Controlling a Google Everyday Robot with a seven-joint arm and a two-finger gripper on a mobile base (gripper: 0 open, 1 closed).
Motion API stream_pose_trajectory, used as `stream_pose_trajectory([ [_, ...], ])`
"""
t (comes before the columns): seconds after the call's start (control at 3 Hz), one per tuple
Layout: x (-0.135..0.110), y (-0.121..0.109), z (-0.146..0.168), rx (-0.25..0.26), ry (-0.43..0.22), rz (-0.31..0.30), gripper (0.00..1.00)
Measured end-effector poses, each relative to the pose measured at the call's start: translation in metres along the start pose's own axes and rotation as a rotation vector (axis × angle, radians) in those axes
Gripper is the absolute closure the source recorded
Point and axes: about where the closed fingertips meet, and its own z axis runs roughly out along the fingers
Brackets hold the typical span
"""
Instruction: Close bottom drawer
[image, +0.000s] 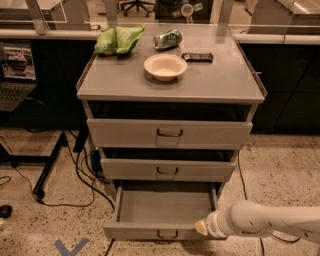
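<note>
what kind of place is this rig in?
Probably an office or lab workspace: a laptop at left, trailing cables, a grey drawer cabinet. The gripper sits at the open bottom drawer, by its front right corner.

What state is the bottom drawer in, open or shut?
Open: the bottom drawer is pulled out, its inner floor showing. The claw is at its front panel's right end.

The tool (201, 227) hides a front corner of the bottom drawer (145, 232).
</note>
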Motion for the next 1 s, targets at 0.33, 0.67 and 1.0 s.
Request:
stream_pose_trajectory([
  [0.33, 0.022, -0.010, 0.027, -0.017, -0.011, 0.048, 1.00],
  [0.67, 0.039, -0.020, 0.049, -0.045, -0.014, 0.091, 1.00],
  [1.0, 0.046, -0.028, 0.062, -0.096, 0.004, 0.093, 1.00],
])
